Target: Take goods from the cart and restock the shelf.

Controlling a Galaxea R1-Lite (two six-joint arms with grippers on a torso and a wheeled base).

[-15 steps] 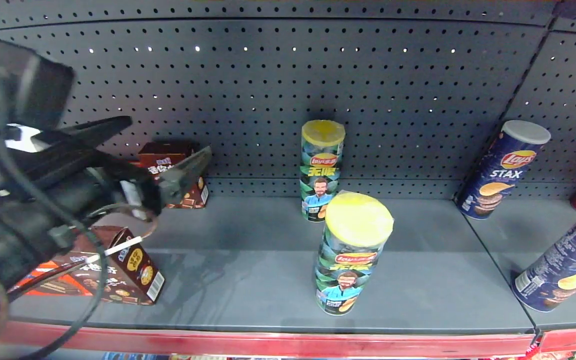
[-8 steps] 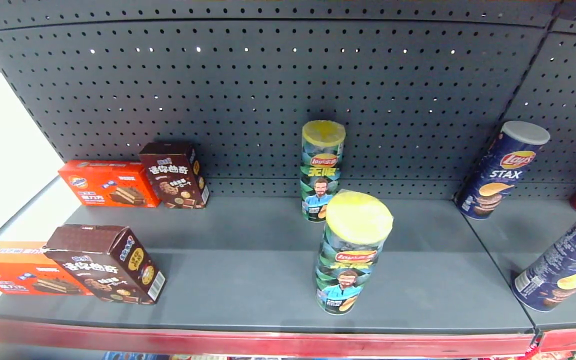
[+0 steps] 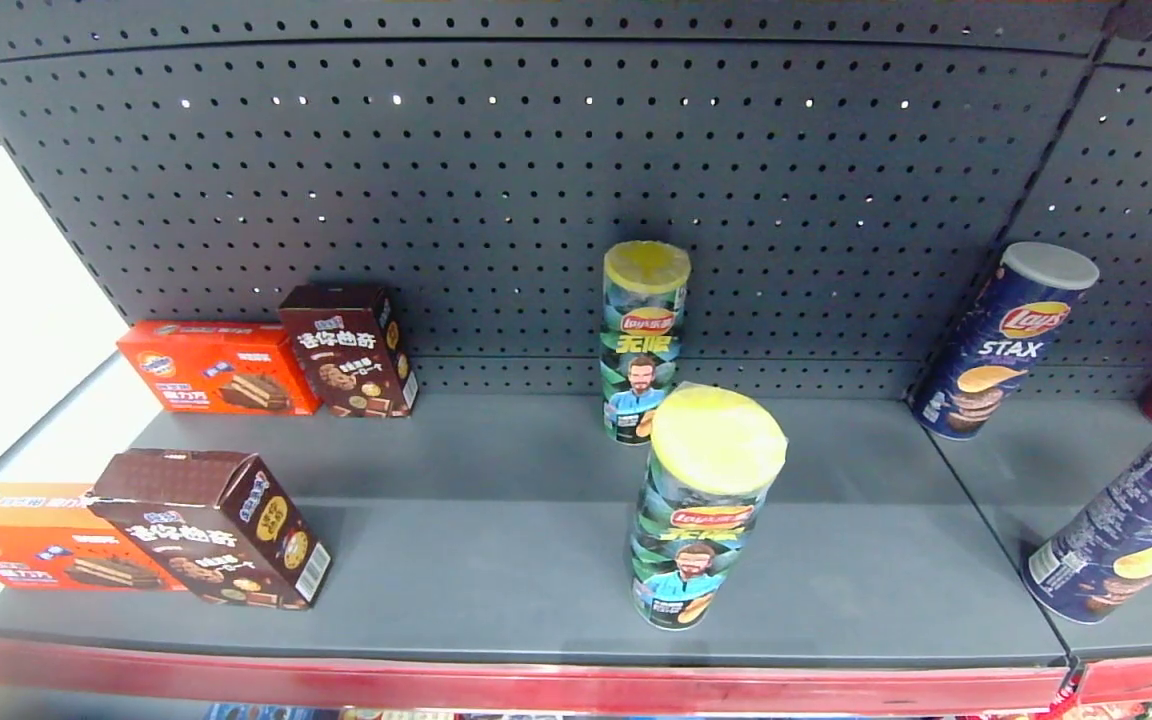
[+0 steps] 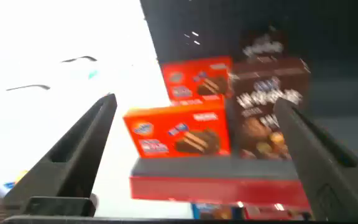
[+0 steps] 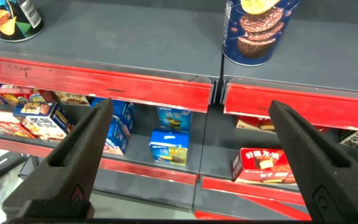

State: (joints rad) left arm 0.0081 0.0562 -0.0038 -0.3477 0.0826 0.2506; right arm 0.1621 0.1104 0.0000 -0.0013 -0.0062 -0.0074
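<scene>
Facing the part-stocked shelf (image 3: 496,520) with left claw (image 4: 194,102) and right claw (image 5: 191,104) spread wide, empty; next, probably fetching goods from the cart.

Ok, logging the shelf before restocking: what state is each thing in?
Front green can: upright, lid on.
Back green can: upright, lid on.
Far blue can: lid on.
Front brown box: closed.
Back brown box: closed.
Front orange box: closed.
Back orange box: closed.
Left gripper: jaws open.
Right gripper: jaws open.
</scene>
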